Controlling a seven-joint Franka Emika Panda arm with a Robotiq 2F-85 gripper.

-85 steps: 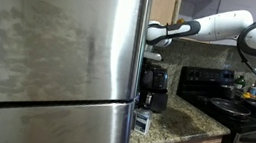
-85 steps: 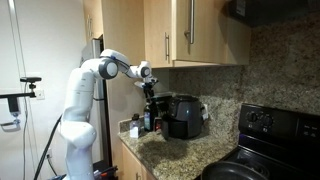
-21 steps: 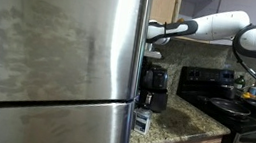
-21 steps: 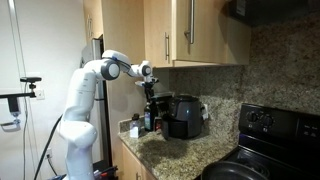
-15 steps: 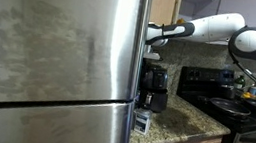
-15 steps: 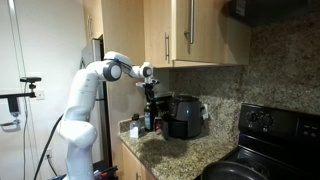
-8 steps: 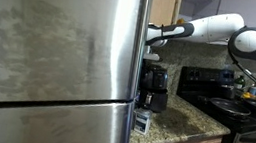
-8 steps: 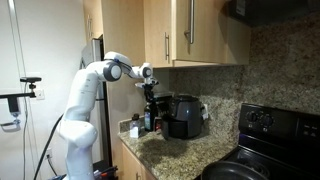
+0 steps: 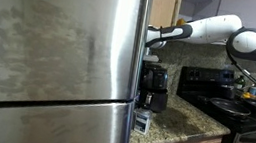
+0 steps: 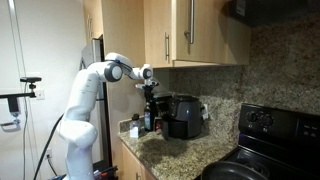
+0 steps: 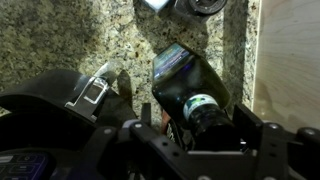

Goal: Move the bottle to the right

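Observation:
The bottle (image 11: 186, 78) is dark, nearly black, and stands upright on the granite counter. In the wrist view I look down on it, and its neck sits between my gripper's (image 11: 205, 135) two fingers, which are still closing. In an exterior view the gripper (image 10: 150, 92) is on top of the bottle (image 10: 150, 116), just left of the air fryer (image 10: 184, 115). In an exterior view the gripper (image 9: 153, 45) hangs above the air fryer (image 9: 154, 85), and the fridge edge hides the bottle.
A large steel fridge (image 9: 54, 61) fills the left of an exterior view. Wooden cabinets (image 10: 190, 30) hang just above my arm. A stove with a pan (image 9: 226, 104) stands beyond the counter. Small objects (image 10: 133, 128) lie by the bottle's base.
My arm's elbow has shifted slightly. The gripper is closing on the bottle's neck, and the bottle stands in about the same place.

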